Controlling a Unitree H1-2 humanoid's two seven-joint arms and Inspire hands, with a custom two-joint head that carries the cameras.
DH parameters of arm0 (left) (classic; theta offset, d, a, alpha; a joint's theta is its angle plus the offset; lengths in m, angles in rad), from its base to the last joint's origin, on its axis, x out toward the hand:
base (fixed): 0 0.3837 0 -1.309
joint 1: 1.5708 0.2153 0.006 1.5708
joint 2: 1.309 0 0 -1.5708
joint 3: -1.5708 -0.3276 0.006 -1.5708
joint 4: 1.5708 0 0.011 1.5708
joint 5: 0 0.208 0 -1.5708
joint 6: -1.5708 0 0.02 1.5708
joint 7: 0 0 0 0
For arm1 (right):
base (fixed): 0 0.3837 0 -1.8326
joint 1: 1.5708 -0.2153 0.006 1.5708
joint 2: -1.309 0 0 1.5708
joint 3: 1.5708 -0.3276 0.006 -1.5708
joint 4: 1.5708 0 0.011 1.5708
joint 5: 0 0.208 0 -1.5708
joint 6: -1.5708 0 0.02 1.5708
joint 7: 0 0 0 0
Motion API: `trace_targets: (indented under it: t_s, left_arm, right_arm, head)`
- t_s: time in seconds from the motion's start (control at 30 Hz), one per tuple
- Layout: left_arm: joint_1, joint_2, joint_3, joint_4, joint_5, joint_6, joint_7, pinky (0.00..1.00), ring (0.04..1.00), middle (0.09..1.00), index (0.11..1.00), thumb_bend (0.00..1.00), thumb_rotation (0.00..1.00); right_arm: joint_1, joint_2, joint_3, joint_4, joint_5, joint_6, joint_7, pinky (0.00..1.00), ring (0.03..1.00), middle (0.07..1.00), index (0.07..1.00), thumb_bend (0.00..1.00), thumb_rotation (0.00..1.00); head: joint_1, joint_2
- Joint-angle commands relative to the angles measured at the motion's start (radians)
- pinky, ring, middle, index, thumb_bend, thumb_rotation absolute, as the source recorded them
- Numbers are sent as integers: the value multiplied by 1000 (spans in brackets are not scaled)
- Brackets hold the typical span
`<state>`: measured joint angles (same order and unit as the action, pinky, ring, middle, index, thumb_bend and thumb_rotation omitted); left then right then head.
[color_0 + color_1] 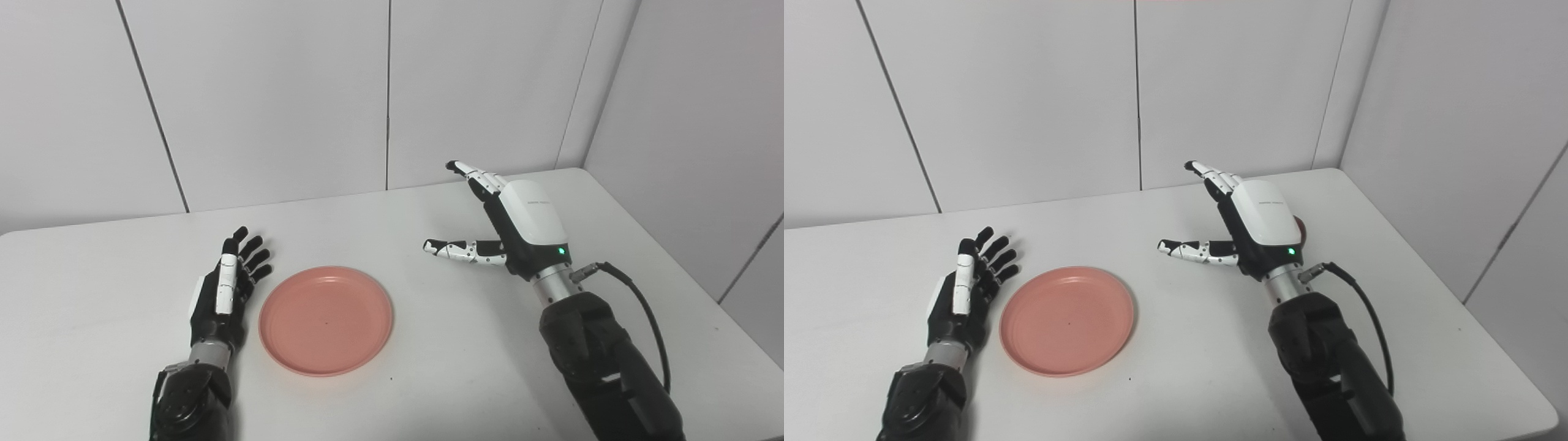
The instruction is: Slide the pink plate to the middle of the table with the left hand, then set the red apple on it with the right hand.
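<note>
White panelled walls close in the back and right side, with dark seams running between the panels; below them a white table [429,380] fills the lower frame, its far right corner rounded. Plate [325,320], pink and round, lies flat slightly left of the table's middle, nothing on it but a tiny dark speck near centre. Left hand [222,294] rests at the plate's 9 o'clock, just beside the rim but apart from it, edge-on with the palm facing the plate; fingers straight and a little spread, pointing toward 12 o'clock, holding nothing. Right hand [511,229] is at about 2 o'clock from the plate, well apart from it, raised on its arm; fingers reach toward 11 o'clock and the thumb [462,250] sticks out toward 9 o'clock, so the hand is spread wide and has hold of nothing. White shell on the back of the right hand carries a small line of grey print, too small to read. Green light glows at the base of that shell near the wrist. Black cable [643,312] loops from the metal wrist collar down along the dark forearm. Apple [1302,231]: only a sliver of red shows in the right eye view, behind the right hand's shell at its 3 o'clock side; hidden in the left eye view, and whether the hand touches it cannot be told.
</note>
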<state>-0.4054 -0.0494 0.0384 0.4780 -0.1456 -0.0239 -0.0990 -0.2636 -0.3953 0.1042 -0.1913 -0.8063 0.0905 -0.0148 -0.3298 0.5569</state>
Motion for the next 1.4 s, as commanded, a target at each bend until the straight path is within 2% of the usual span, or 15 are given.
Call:
trace_targets:
  t_s: [0.0, 0.17, 0.53, 0.77, 1.1, 1.37]
  left_arm:
    - [17, -1, -1, 51, -3, 25, -4, 848, 864, 899, 910, 864, 892]
    - [15, -1, 2, 63, -8, 18, -8, 853, 866, 901, 910, 870, 884]
    - [12, 4, -4, 82, 4, 0, -10, 834, 858, 892, 911, 860, 907]
    - [11, 5, 1, 84, -5, 1, -13, 848, 862, 895, 909, 854, 900]
    - [-1, 10, -3, 124, 8, -22, -12, 836, 852, 891, 912, 863, 908]
    - [-4, 9, 3, 129, -2, -18, -19, 850, 860, 897, 911, 863, 896]
  right_arm:
    - [-62, -32, -8, 2, -15, -43, -20, 696, 803, 820, 803, 757, 709]
    - [-95, -76, -18, 49, -60, -29, -41, 686, 786, 788, 764, 765, 722]
    - [-127, -161, -27, 139, -80, -35, -61, 760, 769, 764, 776, 753, 723]
    - [-125, -181, -39, 180, -67, -28, -75, 738, 764, 765, 770, 755, 672]
    - [-107, -191, -62, 263, -41, -18, -102, 703, 765, 770, 773, 741, 663]
    - [-113, -193, -53, 341, -17, -25, -121, 708, 774, 778, 776, 720, 649]
  head:
    - [1, 1]
    - [0, -5]
    - [-1, -12]
    - [-1, -13]
    - [0, -29]
    - [1, -27]
